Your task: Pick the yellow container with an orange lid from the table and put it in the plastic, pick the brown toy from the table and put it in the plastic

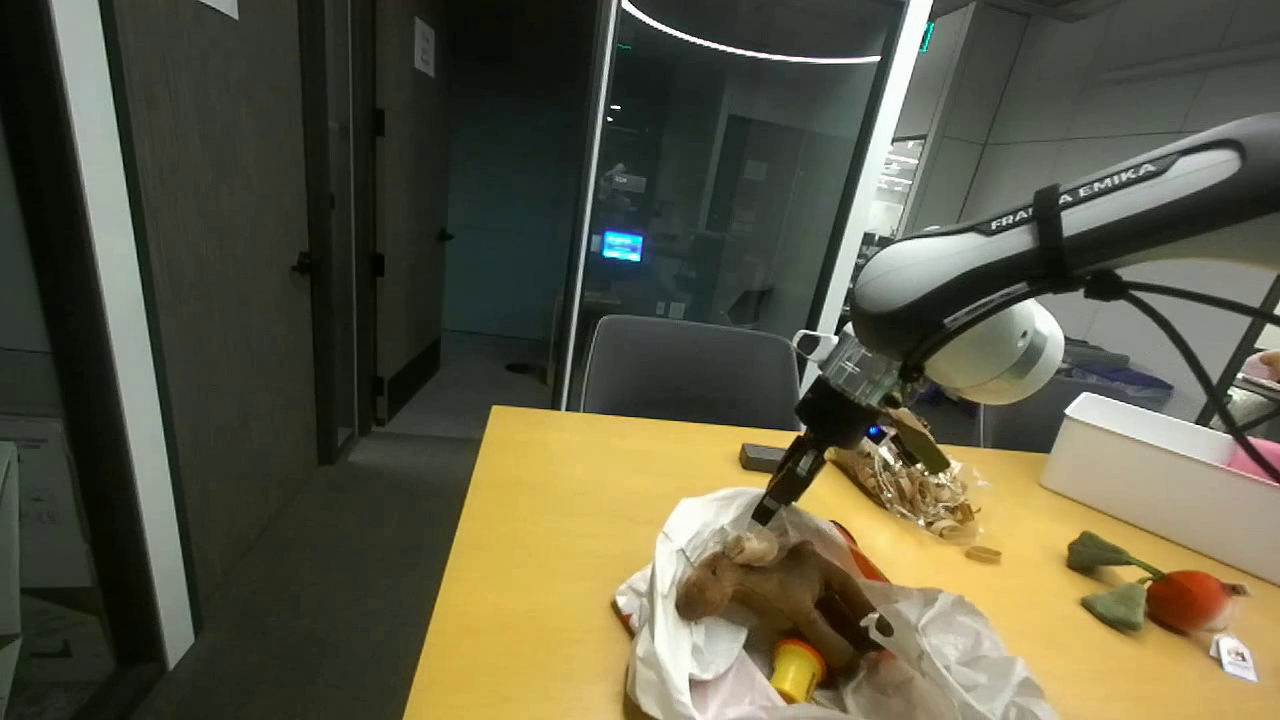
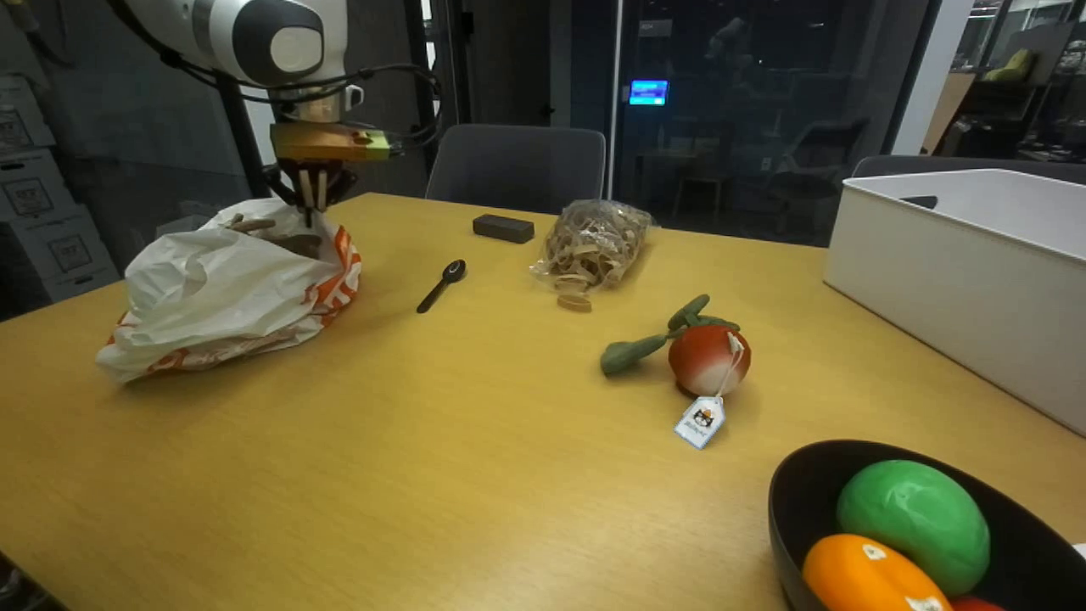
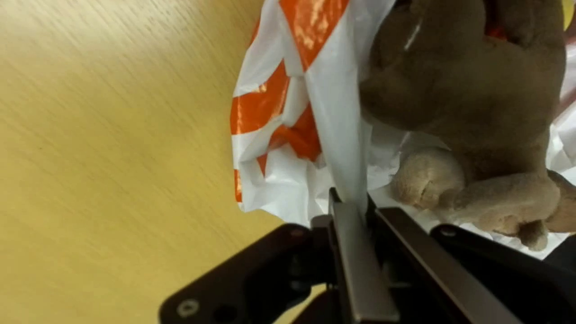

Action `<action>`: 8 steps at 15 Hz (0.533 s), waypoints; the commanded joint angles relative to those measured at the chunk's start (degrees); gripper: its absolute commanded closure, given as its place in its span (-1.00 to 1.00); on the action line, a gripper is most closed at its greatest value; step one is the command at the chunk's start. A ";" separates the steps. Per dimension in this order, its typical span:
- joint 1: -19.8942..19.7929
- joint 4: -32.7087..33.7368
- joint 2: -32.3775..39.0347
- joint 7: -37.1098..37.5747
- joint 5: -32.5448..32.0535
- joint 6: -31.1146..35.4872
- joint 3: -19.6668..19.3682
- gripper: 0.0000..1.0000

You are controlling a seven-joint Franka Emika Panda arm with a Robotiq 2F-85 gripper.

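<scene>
Apparently the bag (image 3: 337, 117) has its rim in the fingers (image 3: 364, 274), the toy (image 3: 486, 103) just right.
In the wrist view, counter (image 3: 112, 157) fills the left; at lower centre the fingers sit close together, a fold of the bag nipped between; beside them at right the toy lies in the bag, long axis seeming to run top to bottom, pale end nearest. In an exterior view the tub (image 1: 797, 668) lies tipped in the bag, low, right of centre. Next, I judge: keep hold of the bag's rim and pull it up and back.
</scene>
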 commanded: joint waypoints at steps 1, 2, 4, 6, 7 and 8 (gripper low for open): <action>-0.59 -2.33 -5.81 0.45 2.88 1.87 -0.30 0.86; -0.60 -2.52 -6.91 0.63 3.24 2.51 -0.57 0.84; -0.81 -2.88 -9.35 0.35 4.04 2.72 -1.12 0.82; -0.86 -3.40 -11.61 -0.17 5.15 3.18 -1.91 0.81; -0.66 -3.39 -12.30 -0.23 5.31 2.94 -2.37 0.82; -0.42 -3.38 -12.83 -0.14 4.86 2.44 -2.92 0.83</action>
